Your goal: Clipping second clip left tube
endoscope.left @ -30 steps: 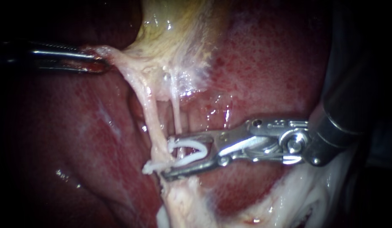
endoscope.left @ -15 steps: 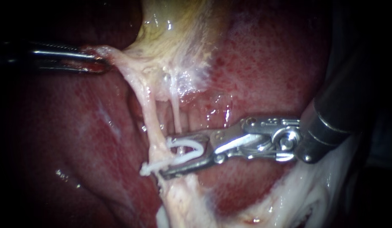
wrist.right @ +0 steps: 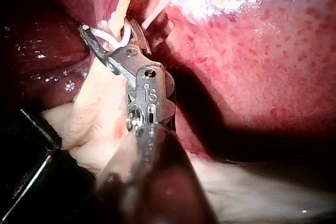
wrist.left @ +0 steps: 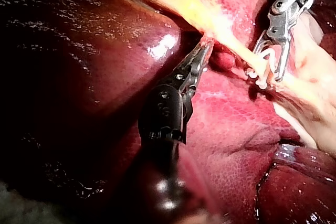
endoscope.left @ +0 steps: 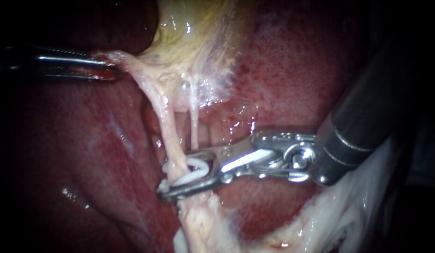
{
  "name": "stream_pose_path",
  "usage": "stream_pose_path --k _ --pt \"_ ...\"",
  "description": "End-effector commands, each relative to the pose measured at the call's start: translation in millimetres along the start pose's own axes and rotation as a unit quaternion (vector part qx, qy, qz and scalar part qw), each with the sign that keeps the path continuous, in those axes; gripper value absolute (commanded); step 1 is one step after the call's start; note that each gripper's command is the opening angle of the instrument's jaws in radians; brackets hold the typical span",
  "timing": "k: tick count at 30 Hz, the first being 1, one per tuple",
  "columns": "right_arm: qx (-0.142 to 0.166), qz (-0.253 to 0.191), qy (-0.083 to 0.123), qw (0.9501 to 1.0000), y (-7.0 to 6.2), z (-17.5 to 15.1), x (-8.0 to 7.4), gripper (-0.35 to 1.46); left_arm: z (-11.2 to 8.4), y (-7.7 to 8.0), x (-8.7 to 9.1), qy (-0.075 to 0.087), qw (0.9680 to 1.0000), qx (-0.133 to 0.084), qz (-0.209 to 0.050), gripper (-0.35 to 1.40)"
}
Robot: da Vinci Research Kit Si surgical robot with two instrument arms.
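One clip (endoscope.left: 191,175) around left tube (endoscope.left: 169,126), wet red liver (endoscope.left: 77,150)

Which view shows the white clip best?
Endoscope view: the clip sits side-on in the right instrument's jaws, around the left tube. Left wrist view shows the clip small, well ahead. Right wrist view shows the clip partly hidden by a jaw.

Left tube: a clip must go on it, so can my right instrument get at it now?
Probably yes. The right instrument, jaws open and holding a white clip, seems to straddle the left tube, nothing between; the left instrument grips tissue well aside.
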Motion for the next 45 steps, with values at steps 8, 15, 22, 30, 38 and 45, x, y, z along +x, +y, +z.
stream_pose_path --k 8,15,22,30,38,45 --pt "0.014 0.008 0.011 0.9998 -0.3 1.2 0.7 0.50 0.2 0.0 0.0 0.000 1.0000 0.001 0.000 -0.35" --pt "0.027 0.011 0.020 0.9994 -1.1 1.5 1.3 0.50 0.2 0.0 -0.1 0.000 1.0000 0.001 0.000 -0.35" --pt "0.037 0.017 0.018 0.9990 -2.9 1.8 1.9 0.50 0.3 -0.2 -0.2 0.000 1.0000 0.001 0.000 -0.35" --pt "0.058 0.021 0.007 0.9981 -4.4 2.3 2.1 0.50 0.3 -0.2 -0.2 0.000 1.0000 0.001 0.000 -0.35" --pt "0.065 0.035 0.003 0.9973 -4.5 2.1 1.9 0.45 0.3 -0.2 -0.2 0.000 1.0000 0.001 0.000 -0.35" --pt "0.065 0.047 0.003 0.9968 -4.7 1.9 1.7 0.37 0.3 -0.2 -0.2 0.000 1.0000 0.001 0.000 -0.35"
